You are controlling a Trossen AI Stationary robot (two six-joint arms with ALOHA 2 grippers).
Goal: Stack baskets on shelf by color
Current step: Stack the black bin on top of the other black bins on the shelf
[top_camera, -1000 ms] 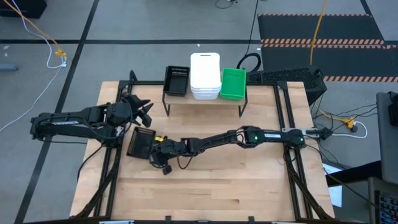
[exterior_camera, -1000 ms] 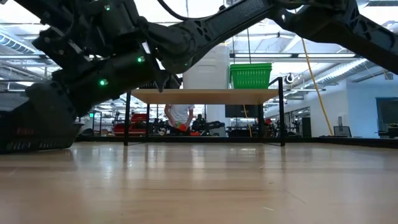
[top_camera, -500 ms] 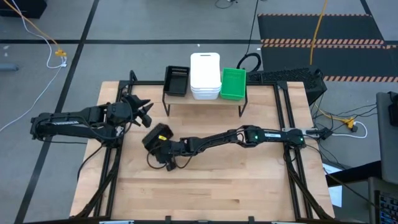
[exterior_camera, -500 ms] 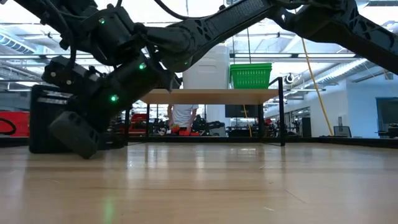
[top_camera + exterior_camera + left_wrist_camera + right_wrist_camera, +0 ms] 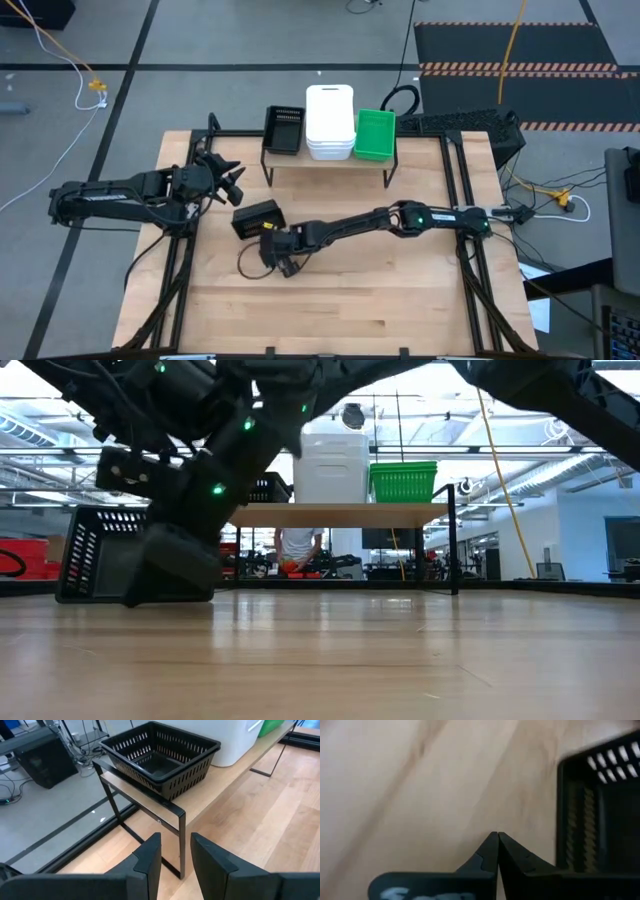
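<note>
Overall, scene: two dark arms worked over a wooden table (image 5: 400, 300) that carried a low shelf (image 5: 330, 163) at its far edge.
High view, shelf load: a black mesh basket (image 5: 284, 129) sat at the left end, a white stack (image 5: 330, 122) in the middle, and a green stack (image 5: 375, 134) at the right end.
High view, loose basket: one black mesh basket (image 5: 258, 219) lay on the table, in front of the shelf's left end.
High view, right gripper (image 5: 283, 262): it sat low over the tabletop just beside the loose basket, on the side away from the shelf; contact could not be told.
High view, left gripper (image 5: 232, 183): it waited near the shelf's left leg, well clear of the loose basket.
Low view, loose basket (image 5: 100, 555): it rested on the table at the left, with dark arm links in front of it.
Low view, shelf (image 5: 340, 515): the white stack (image 5: 330, 465) and the green stack (image 5: 404, 481) stood on top.
Left wrist view, fingers (image 5: 150, 857): they stood slightly apart and held nothing, aimed at the shelf corner.
Left wrist view, black mesh basket (image 5: 160, 757): a single basket sat on the shelf end beside the white stack (image 5: 240, 740).
Right wrist view, fingertips (image 5: 490, 852): they were pressed together with nothing between them.
Right wrist view, loose basket (image 5: 600, 815): its mesh wall lay just beside the closed tips.
</note>
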